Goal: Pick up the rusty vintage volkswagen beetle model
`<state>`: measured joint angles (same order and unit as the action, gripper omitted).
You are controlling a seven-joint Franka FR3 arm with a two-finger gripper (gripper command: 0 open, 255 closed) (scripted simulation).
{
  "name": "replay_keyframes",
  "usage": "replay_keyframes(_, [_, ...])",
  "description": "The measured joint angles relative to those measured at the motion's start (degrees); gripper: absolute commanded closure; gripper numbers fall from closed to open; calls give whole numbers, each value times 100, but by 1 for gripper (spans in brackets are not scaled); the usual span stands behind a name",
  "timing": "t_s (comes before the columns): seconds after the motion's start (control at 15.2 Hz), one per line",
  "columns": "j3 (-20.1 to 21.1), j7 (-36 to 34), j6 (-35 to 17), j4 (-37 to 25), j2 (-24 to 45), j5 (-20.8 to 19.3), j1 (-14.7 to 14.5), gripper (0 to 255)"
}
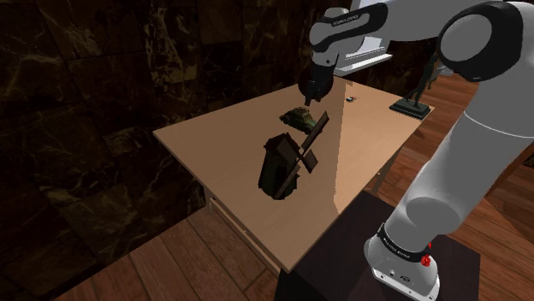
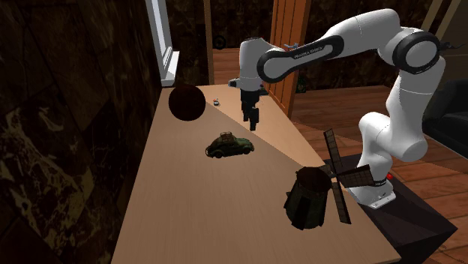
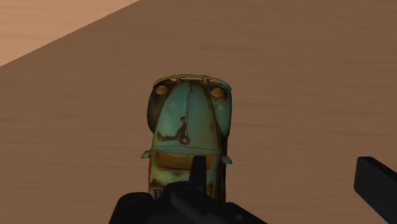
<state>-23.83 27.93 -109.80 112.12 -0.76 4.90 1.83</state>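
Gripper [image 1: 310,92] [image 2: 251,124] [image 3: 286,183] hangs above the table [image 1: 214,145] [image 2: 187,195] [image 3: 305,76], pointing down, with its two black fingers [image 3: 198,170] set wide apart and nothing between them. It touches nothing.

One car [image 1: 299,118] [image 2: 229,145] [image 3: 188,127] stands on its wheels near the middle of the table, just beside the spot under the gripper and lower than it. In the wrist view it lies behind one finger, not in the gap. Its body is rounded and humped, with dull teal paint mottled by brown rust patches. It has two round yellowish headlamps, a thin bumper and a small rack on the roof.

One windmill [image 1: 287,162] [image 2: 319,191] stands well apart from the car, towards the table's edge on the arm's side. It is dark brown, with a squat tapering body and slatted sails set crosswise.

One ball [image 2: 186,103], dark and smooth, sits near the table's far end in the second exterior view. Beside it is one tiny pale thing [image 1: 351,98] [image 2: 216,101], too small to name.

One dark figurine [image 1: 412,101] on a flat base stands at a corner of the table in the shoulder view.

The table top is pale, fine-grained wood, flat and rectangular, partly in shadow. One white arm [image 1: 462,128] [image 2: 390,82] with dark joints arches over it.
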Motion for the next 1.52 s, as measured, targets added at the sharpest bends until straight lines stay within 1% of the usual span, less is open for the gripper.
replay_keyframes(0.2, [-133,475,80,-648,781,404,177,0])
replay_keyframes(0.4, [-161,868,224,-1369,1591,812,423,0])
replay_keyframes(0.46, [-158,944,289,-1551,1764,890,489,0])
replay_keyframes(0.59, [-142,1023,250,-1646,1940,977,547,0])
replay_keyframes(0.99, [-106,1132,-115,-1431,2122,1086,572,0])
replay_keyframes(1.06, [-104,1136,-137,-1414,2129,1090,572,255])
replay_keyframes(1.52, [-104,1137,-159,-1396,2129,1093,571,255])
